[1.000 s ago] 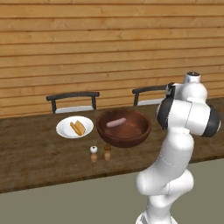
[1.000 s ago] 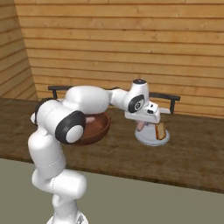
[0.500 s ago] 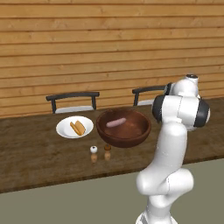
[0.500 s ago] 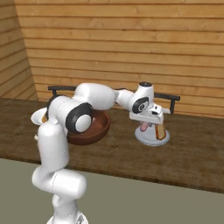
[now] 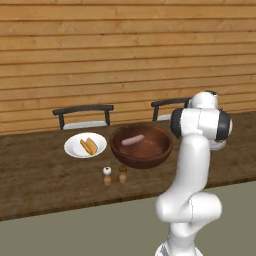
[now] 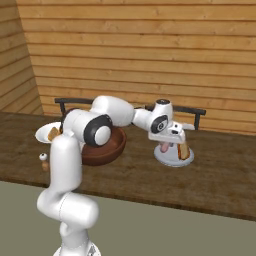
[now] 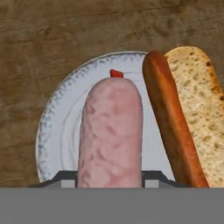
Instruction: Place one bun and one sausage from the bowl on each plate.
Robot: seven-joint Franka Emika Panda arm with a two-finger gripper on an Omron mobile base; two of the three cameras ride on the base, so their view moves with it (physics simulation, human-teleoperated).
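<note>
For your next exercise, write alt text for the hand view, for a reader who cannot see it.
A pale pink sausage held in the gripper hangs over a grey-white plate on a dark wooden table. A bun, its brown crust facing the sausage, lies on the plate's right side.

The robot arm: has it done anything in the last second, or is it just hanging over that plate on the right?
The arm swung a little further right and its elbow rose, carrying the gripper on over the right plate. It kept hold of the pink sausage throughout; nothing was released. The bun on that plate, the wooden bowl with its remaining sausage, and the left plate stayed put.
</note>
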